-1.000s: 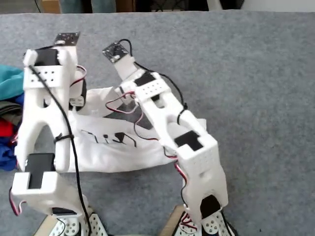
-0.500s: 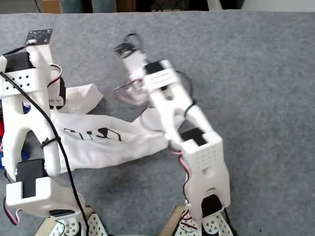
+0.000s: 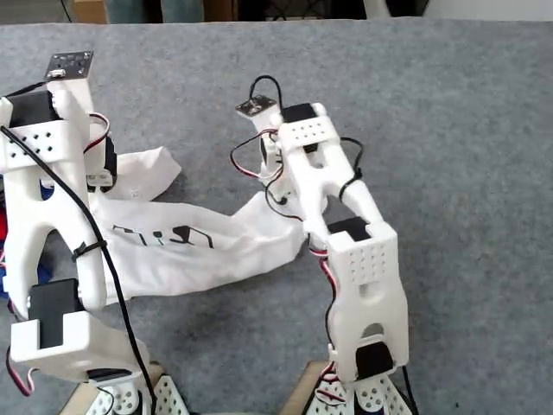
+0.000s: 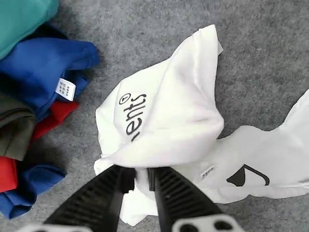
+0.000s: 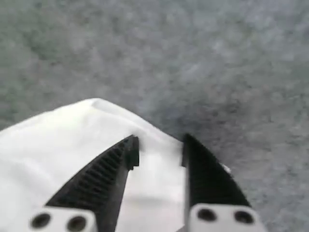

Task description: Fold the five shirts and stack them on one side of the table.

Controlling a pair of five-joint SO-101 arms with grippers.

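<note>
- Grey tabletop [image 3: 449, 130] carries a white shirt [image 3: 190, 246] in the high view. The shirt lies in a long, crumpled strip from 9 o'clock to the middle. The left arm [image 3: 47, 181] stands over the 9 o'clock end. The right arm [image 3: 354, 242] stands over the other end, near the middle.
- From the left wrist, the left gripper [image 4: 141, 170] has its fingers [image 4: 169, 193] almost closed, and they pinch a fold of the white shirt, which has black letters on it. Just beside the shirt is a pile of other shirts, all touching: a teal shirt [image 4: 19, 14], a blue shirt [image 4: 43, 63], a red shirt [image 4: 53, 118] and a dark olive shirt [image 4: 14, 130].
- From the right wrist, the right gripper [image 5: 159, 145] has its fingers [image 5: 116, 164] apart. White cloth sits in the gap between them and under them. The edge of the shirt goes a little past the tips, and then the grey tabletop starts.
</note>
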